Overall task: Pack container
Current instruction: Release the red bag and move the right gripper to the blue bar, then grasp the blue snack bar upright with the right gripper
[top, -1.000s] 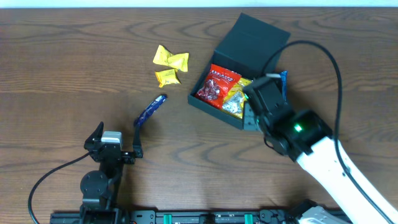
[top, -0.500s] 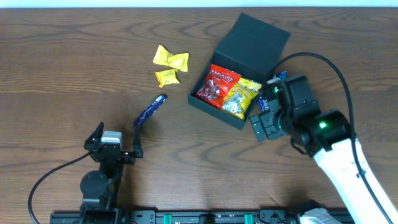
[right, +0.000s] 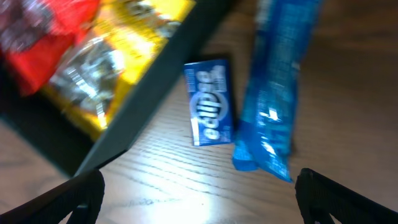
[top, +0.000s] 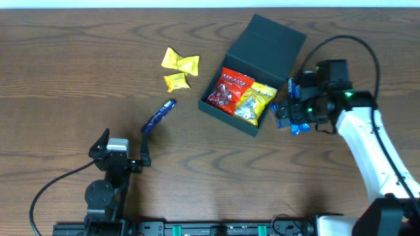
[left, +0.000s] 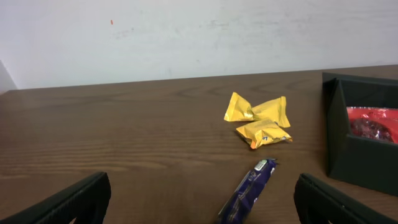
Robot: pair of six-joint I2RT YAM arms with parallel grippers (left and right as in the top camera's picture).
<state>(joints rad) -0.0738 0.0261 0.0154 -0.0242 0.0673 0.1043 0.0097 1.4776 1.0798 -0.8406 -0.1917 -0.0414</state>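
Your container (top: 270, 40) sits toward 1 o'clock from the middle of the table (top: 65, 65) in the overhead view. Its lid is thrown back and a red packet (top: 230, 88) and a yellow-and-silver packet (top: 256, 101) are already inside. Just outside its wall, at its 3 o'clock, lie a small blue pack (right: 210, 102) and a long light-blue packet (right: 273, 93) side by side. The wrist view is too blurred to tell whether the pack touches the wall. Your right gripper (right: 200, 180) hangs over those two with its jaws spread wide and nothing between them. So the step in hand looks like picking the next item on that side. For the next move, choose one, probably the small pack. Line the jaws across its narrow width and come down with one finger clear of the container wall and the other clear of the long packet. Further out, two yellow packets (top: 178, 65) are clustered at the container's 10 o'clock, and a dark blue bar (top: 159, 116) lies at its 8 o'clock. Your left gripper (left: 202, 186) waits near the table's 7 o'clock edge, facing that bar. Its jaws are also fully apart and empty. Packing is partway done, with five items by my count left on the wood.
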